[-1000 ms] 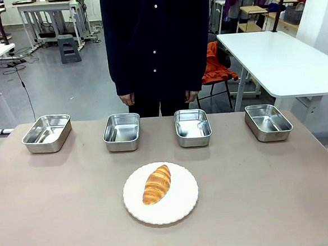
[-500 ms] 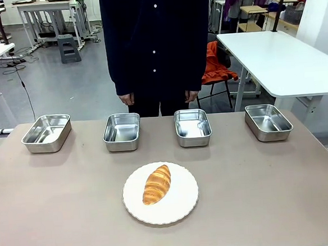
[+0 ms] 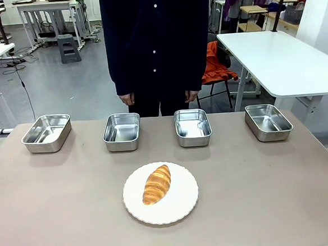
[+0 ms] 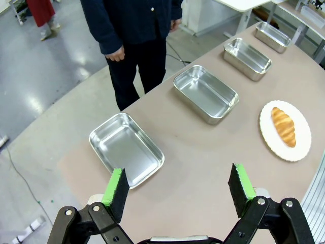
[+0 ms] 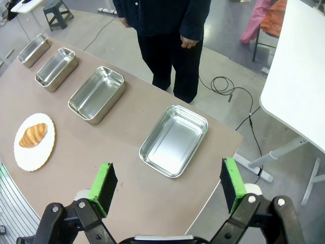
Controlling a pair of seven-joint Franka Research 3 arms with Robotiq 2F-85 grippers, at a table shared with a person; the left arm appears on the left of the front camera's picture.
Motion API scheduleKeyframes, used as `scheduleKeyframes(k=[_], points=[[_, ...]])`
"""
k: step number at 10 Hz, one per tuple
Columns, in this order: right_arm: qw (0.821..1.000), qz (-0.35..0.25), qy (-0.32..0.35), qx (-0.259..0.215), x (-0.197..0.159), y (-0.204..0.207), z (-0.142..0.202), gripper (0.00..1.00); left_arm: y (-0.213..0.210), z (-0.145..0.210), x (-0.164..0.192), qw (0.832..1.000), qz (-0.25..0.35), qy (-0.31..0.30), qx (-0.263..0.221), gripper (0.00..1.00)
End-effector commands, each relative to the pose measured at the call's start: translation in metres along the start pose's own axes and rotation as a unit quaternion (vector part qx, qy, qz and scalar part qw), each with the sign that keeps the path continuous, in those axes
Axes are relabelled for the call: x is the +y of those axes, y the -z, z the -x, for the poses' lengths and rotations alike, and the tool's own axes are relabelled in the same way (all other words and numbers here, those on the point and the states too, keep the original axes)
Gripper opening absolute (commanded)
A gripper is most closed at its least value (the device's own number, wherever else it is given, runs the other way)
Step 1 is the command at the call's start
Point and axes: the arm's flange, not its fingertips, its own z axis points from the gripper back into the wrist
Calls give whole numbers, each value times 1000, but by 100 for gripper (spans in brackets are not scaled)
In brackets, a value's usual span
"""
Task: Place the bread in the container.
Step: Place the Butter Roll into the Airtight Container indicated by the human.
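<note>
1. The bread (image 3: 157, 183) is lying on a round white plate (image 3: 184, 207) with a scalloped rim, toward the 6 o'clock side of the table (image 3: 271, 200). It is a golden-brown, ridged roll with tapered ends, and it is pointing from 7 o'clock to 1 o'clock.
2. Four shiny steel containers, rectangular with rounded corners and rolled rims, are standing in a row along the table's 12 o'clock edge. From the plate, the first container (image 3: 42, 147) is sitting at 10 o'clock, the second container (image 3: 120, 145) at 11 o'clock, the third container (image 3: 193, 140) at 1 o'clock and the fourth container (image 3: 269, 136) at 2 o'clock. All are standing empty, well apart from the plate.
3. The table is showing a matte grey-brown top.
4. A person (image 3: 157, 44) in a dark buttoned top is standing at 12 o'clock, just behind the two middle containers, with one hand (image 3: 127, 98) and the other hand (image 3: 191, 95) hanging down.
5. The left gripper (image 4: 177, 178) is hovering above the table near the first container, its jaws standing wide apart with nothing between the green pads.
6. The right gripper (image 5: 166, 175) is hovering near the fourth container, its jaws likewise spread wide and gripping nothing.
7. Beyond the table, a white table (image 3: 278, 59) is standing at 2 o'clock, an orange cloth (image 3: 216, 63) is hanging over a chair at 1 o'clock, and a grey step stool (image 3: 69, 49) is sitting at 10 o'clock.
8. Counting: one bread, one plate, four containers, two grippers, one person.
</note>
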Motion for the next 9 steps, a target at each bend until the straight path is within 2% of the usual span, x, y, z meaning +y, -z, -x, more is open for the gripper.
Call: scheduleKeyframes(k=[1, 9], points=[[1000, -6, 1, -8, 0, 1, 1, 100, -1, 0, -1, 1000, -1, 1, -2, 100], [1000, -6, 1, -8, 0, 1, 1, 100, -1, 0, -1, 1000, -1, 1, -2, 100]])
